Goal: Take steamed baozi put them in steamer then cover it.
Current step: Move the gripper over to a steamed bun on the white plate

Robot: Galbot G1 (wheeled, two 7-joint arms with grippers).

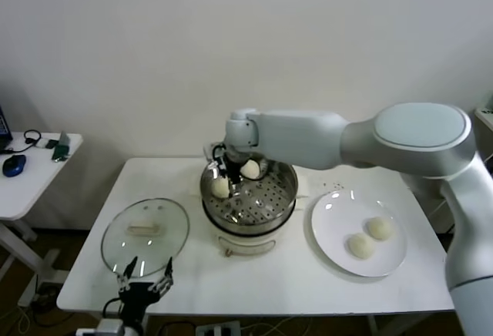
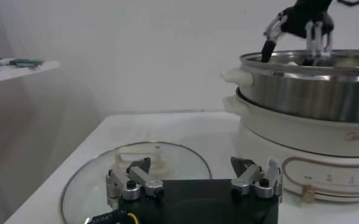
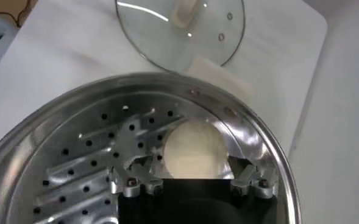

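The right arm reaches in from three o'clock of the head view, the forearm running level toward nine o'clock, the wrist bent so the right gripper (image 1: pixel 230 176) points straight down near the centre. Its fingers (image 3: pixel 132 182) stand spread apart. The left gripper (image 1: pixel 144 278) sits low at about seven o'clock, pointing toward twelve, with its fingers (image 2: pixel 130 182) parted wide and nothing between them.

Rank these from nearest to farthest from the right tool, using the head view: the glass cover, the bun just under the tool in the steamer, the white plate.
1. Bun, in the steamer's left part under the right tool.
2. Glass cover, flat on the table's left.
3. White plate, on the right.
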